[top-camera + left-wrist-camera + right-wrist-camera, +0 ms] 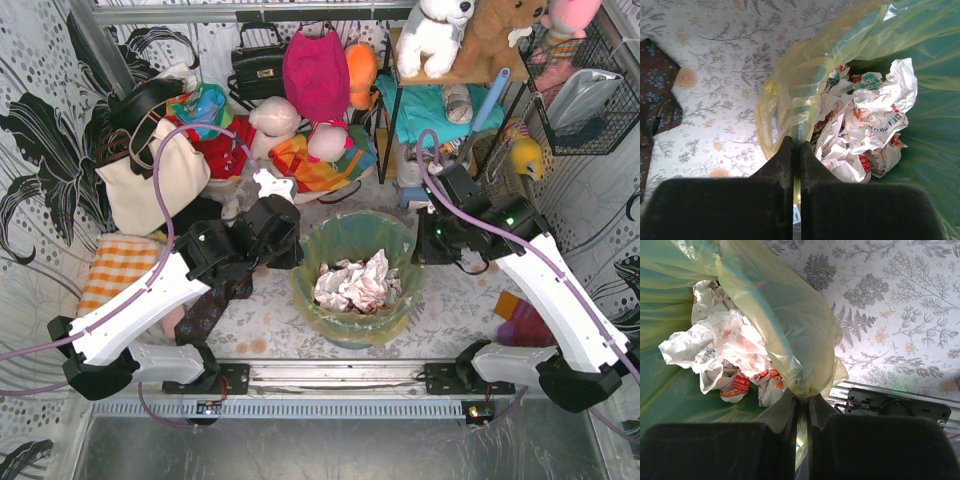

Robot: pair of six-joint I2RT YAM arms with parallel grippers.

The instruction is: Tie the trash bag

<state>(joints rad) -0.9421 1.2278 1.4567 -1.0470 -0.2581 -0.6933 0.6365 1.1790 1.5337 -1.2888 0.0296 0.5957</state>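
The trash bag [352, 232] is thin yellow-green plastic lining a round teal bin [345, 340] at the table's middle, with crumpled white paper [356, 284] inside. My left gripper [296, 260] is at the bag's left rim. In the left wrist view this gripper [796, 143] is shut on a fold of the bag [805, 85] at the bin's edge, with the paper [865, 125] to its right. My right gripper [419, 256] is at the right rim. Seen from the right wrist, that gripper [804, 399] is shut on a bunched fold of the bag [785, 325], beside the paper [725, 345].
A white tote [150, 180], handbags and plush toys crowd the back. An orange checked cloth [118, 265] and a dark patterned cloth [215, 300] lie left of the bin. A purple and orange object [520, 320] lies at the right. The arms' rail [340, 378] runs along the front.
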